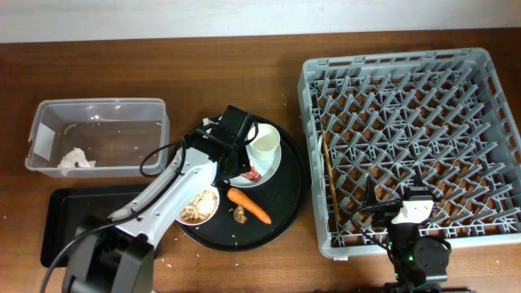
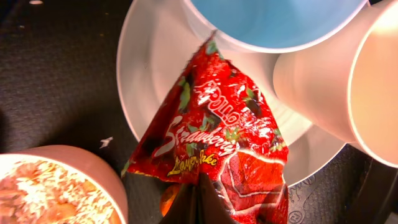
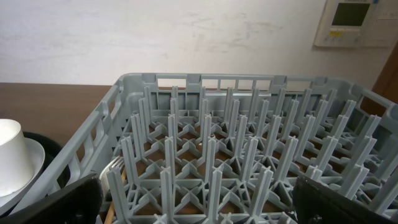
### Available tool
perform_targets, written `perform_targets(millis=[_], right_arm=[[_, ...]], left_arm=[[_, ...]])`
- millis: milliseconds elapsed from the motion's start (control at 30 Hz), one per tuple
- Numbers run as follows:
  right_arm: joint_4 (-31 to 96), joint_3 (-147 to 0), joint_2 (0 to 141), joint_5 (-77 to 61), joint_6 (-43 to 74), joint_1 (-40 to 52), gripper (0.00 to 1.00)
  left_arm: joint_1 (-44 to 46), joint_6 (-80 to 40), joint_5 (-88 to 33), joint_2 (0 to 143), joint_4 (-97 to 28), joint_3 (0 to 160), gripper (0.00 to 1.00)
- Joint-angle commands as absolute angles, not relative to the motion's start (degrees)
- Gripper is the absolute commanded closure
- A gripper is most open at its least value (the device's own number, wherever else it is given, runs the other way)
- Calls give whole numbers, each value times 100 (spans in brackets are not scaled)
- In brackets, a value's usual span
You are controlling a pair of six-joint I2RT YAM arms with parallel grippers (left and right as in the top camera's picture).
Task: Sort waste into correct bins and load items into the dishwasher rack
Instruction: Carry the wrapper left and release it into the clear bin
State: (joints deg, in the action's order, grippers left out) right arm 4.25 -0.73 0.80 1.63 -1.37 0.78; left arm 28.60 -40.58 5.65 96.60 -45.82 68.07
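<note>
1. Currently the left fingers (image 2: 193,208) pinch shut on the red snack wrapper (image 2: 217,137), just ahead of them over the plate (image 2: 149,74).
2. Right fingers (image 3: 348,208) gape wide, empty; the dishwasher rack (image 3: 249,124) sits just ahead.

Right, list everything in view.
dishwasher rack: one, grey, right side
chopsticks: count unclear, wooden, in rack
round tray: one, black, centre
plate: one, pale, on round tray
cream cup: one, cream, on plate
blue cup: one, blue, on plate
red wrapper: one, red, over plate
bowl: one, white, on round tray
rice leftovers: some, beige, in bowl
carrot: one, orange, on round tray
scrap: one, brown, beside carrot
tub: one, clear, far left
napkin: one, white, in tub
flat tray: one, black, front left
left pincer: one, black, shut on red wrapper
right pincer: one, black, open, over rack
</note>
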Motion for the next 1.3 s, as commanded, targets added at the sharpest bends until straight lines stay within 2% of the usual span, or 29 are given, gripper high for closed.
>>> perform_targets(millis=[0,100,167,333,500,567,767,833,900,933,1033,1067,1100,1133,1167,1200,1233,1267], right_arm=[[447,-32,40,215,-99,36,1],[447,-32,40,215,-99,36,1],[447,-32,40,215,-99,36,1],[447,-32,40,215,-102,36,1],[447,-32,40,215,-99,36,1],[447,-32,40,215,-99,36,1],[447,-32,40,215,-99,36,1],[447,-32,40,215,-99,36,1],[447,-32,40,215,-99,36,1],[447,-32,40,215,-99,36,1],[447,-32,40,215,-99,36,1],[447,-32,40,215,-99,36,1],[447,-32,40,215,-99,36,1],[447,-32,40,215,-99,36,1],[447,-32,40,215,-99,36,1],[447,-32,40,215,-99,36,1],[447,-32,40,215,-99,36,1],[447,-32,40,215,-99,36,1]], left_arm=[[2871,-4066,738,9288,-4711,6766,99],[2781,-3896,757,8897,-4775,6766,99],[2401,-3896,753,8578,-4960,6766,100],[915,-3898,755,8237,-5085,6766,99],[-740,-3896,757,8237,-4709,6764,100],[-1122,-3898,897,8241,-4692,6764,100],[-1293,-3894,1680,9120,-4049,6751,99],[-1293,-3896,1678,9327,-3892,6751,85],[-1293,-3896,1678,9343,-3820,6751,59],[-1293,-3894,1678,9343,-3787,6753,41],[-1291,-2902,1074,9297,-3712,6936,16],[-1293,-2539,351,9179,-3870,7076,8],[-1293,-2429,-386,9021,-4086,7100,5],[-1293,-2274,-1564,8764,-4401,7100,6],[-1293,-1846,-2290,8654,-4405,7100,1],[-1293,-1413,-3131,8541,-4445,7100,1],[-1291,-1229,-3667,8409,-4753,7100,1],[-1286,-1229,-3618,8355,-5052,7100,1]])
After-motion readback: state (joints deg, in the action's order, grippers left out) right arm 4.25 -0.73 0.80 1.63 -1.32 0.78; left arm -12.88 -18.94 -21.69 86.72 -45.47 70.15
